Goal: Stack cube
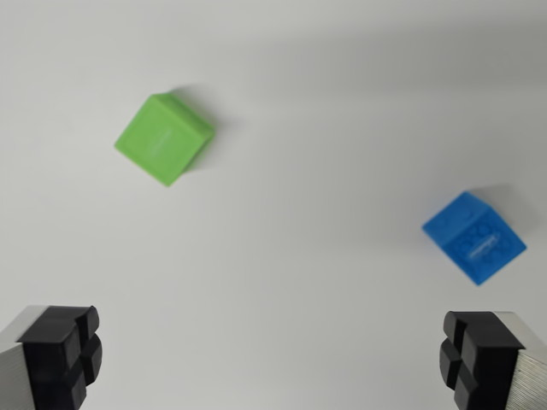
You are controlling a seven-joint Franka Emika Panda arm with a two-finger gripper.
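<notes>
- Looking down, you see your gripper (273,363) spread wide, empty, fingers (64,354) at both lower corners.
- Green cube (164,138) sits upper left; blue cube (474,236) right of centre, well apart.

A bare test setup, most likely a lab: the bench (282,256) is a plain, unmarked white surface filling the whole wrist view, and the only things on it are two small plastic cubes, one green (164,138) and one blue (475,237), well apart.
</notes>
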